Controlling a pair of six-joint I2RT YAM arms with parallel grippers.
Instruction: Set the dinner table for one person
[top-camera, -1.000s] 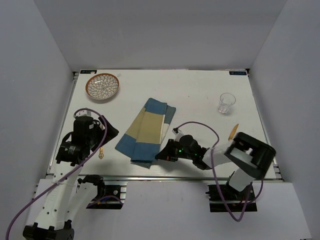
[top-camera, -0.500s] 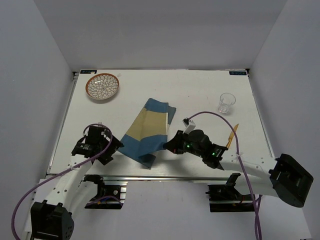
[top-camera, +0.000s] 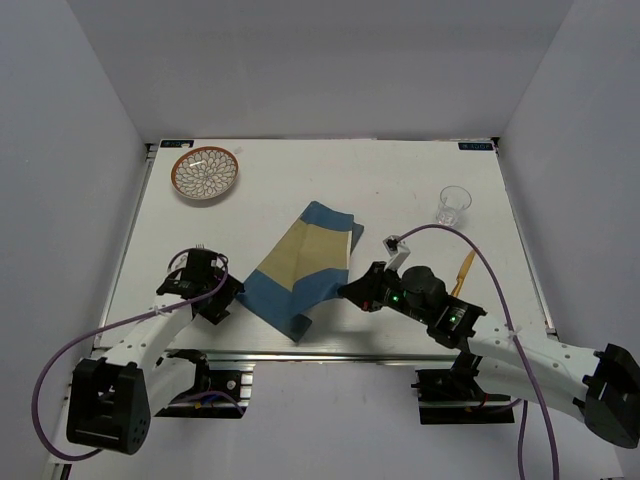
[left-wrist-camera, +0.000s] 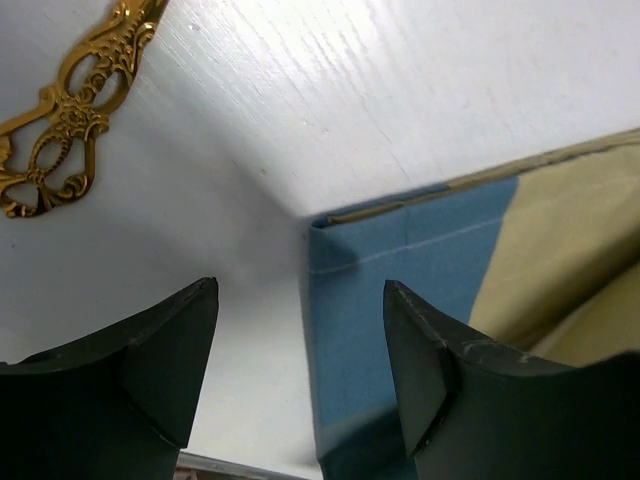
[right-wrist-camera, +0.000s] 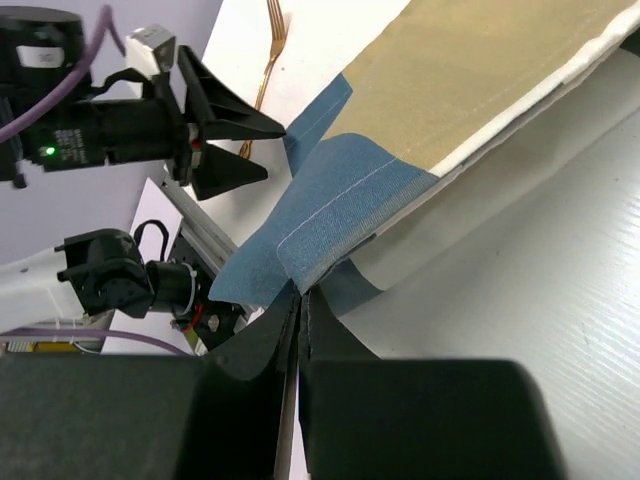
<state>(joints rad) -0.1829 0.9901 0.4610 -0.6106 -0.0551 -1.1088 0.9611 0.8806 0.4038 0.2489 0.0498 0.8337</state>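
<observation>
Dinner table (top-camera: 400, 190) long axis left-right; right end effector (right-wrist-camera: 301, 300) tight on placemat (top-camera: 300, 265), left end effector (left-wrist-camera: 300, 295) wide

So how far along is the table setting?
Nothing placed yet. In hand: the right gripper pinches a corner of the folded placemat, lifted off the dinner table; the open left gripper straddles its near corner. Remaining: spread it flat, then bring over the plate, glass, gold fork and the other gold utensil.
</observation>
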